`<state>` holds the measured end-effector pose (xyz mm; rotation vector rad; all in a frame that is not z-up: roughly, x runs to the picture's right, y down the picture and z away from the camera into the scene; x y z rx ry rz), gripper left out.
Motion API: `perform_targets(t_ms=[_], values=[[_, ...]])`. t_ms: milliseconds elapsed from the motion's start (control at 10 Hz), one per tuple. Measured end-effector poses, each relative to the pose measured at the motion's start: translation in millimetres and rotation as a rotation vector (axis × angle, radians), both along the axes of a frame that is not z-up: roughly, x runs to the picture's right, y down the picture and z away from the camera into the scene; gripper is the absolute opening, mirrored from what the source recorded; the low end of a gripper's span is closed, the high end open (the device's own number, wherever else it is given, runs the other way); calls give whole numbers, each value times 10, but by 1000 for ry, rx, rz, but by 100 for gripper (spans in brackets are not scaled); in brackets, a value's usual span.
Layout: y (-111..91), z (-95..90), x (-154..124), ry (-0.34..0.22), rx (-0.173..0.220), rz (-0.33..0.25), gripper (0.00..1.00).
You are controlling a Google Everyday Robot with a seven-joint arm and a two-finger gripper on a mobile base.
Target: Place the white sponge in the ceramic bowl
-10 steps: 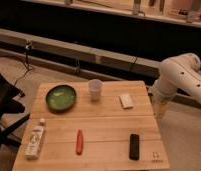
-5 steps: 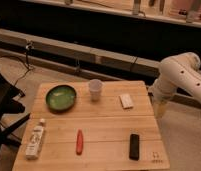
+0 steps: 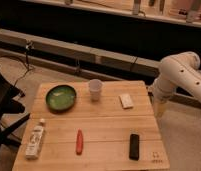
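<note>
On the near part of the wooden table [image 3: 106, 125] three things lie in a row: a white tube with a label [image 3: 36, 141] at the left, a slim red object [image 3: 79, 141] near the middle, and a black oblong object [image 3: 134, 146] toward the right. All three lie flat and well apart from one another.

Farther back, the white sponge [image 3: 126, 100] lies flat on the right side of the table, touching nothing. The green bowl [image 3: 61, 96] sits on the far left side with nothing in it, and a white cup [image 3: 95, 89] stands upright between the bowl and the sponge, closer to the bowl.

The gripper [image 3: 158, 109] hangs pointing down just off the table's right edge, on the end of the white arm [image 3: 178, 75]. It is to the right of the sponge, near it but not touching, and holds nothing that can be seen. Whether it is apart or together cannot be told.
</note>
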<state>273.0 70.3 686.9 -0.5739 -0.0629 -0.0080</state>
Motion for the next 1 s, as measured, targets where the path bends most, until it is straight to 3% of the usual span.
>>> perform_targets(t_ms=[300,500,800,1000], values=[[-195,37,-306,-77,56,-50,80],[-259,82,-437,-92,84,-94,80],[-250,237,-601,-102,101,-140,80],[-195,403,-662,-86,92,-159,80]])
